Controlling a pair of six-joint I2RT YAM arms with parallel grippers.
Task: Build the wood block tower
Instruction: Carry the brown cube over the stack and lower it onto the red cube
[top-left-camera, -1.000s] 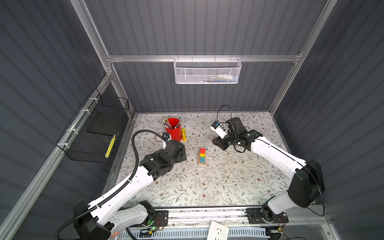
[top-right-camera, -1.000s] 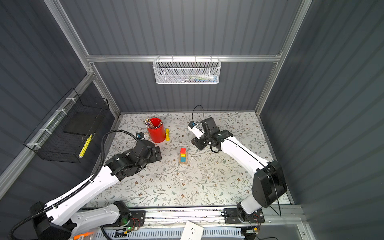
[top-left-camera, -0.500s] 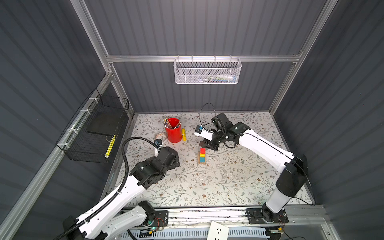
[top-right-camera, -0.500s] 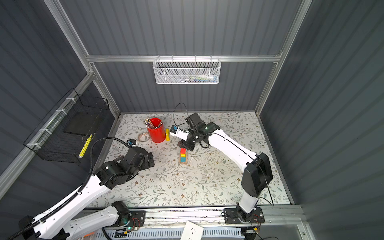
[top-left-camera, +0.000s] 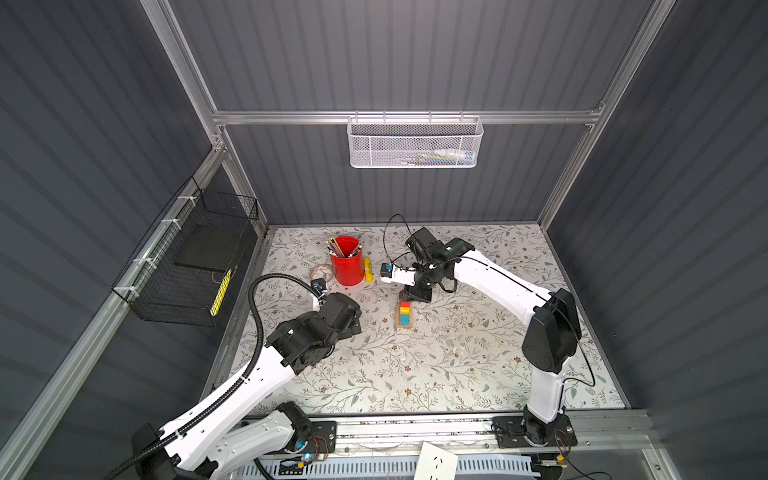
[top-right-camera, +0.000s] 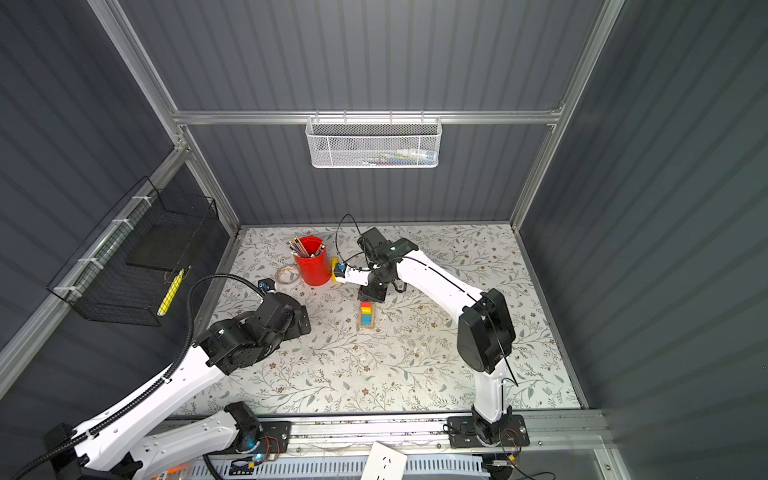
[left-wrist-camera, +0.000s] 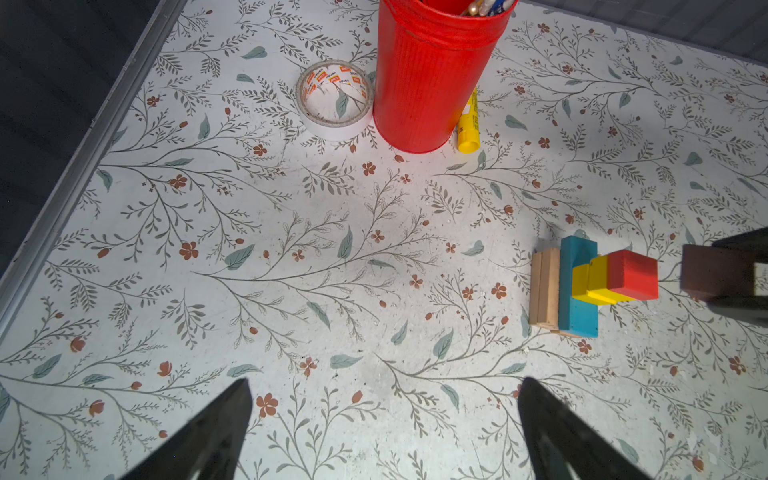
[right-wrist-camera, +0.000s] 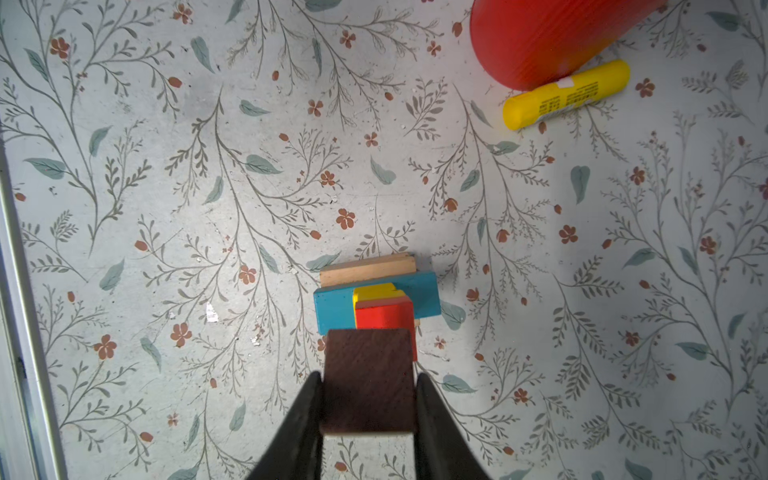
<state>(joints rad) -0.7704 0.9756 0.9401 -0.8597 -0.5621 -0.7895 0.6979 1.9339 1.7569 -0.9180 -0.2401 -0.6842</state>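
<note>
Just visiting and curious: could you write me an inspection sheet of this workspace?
Surface: floral-patterned mat.
Job's things: wood block tower, red cube on top; dark brown piece held apart from it.
Clutter: red pencil cup, tape roll, yellow stick.
Hands: right hand shut on the dark brown piece; left hand open, empty.
Cables: black cable looping over right arm; ribbed hose along left arm.
Surroundings: white mesh basket on back wall; black wire basket on side wall.

Much of the red cube (right-wrist-camera: 384, 318) hidden behind the brown piece (right-wrist-camera: 369, 380)
</note>
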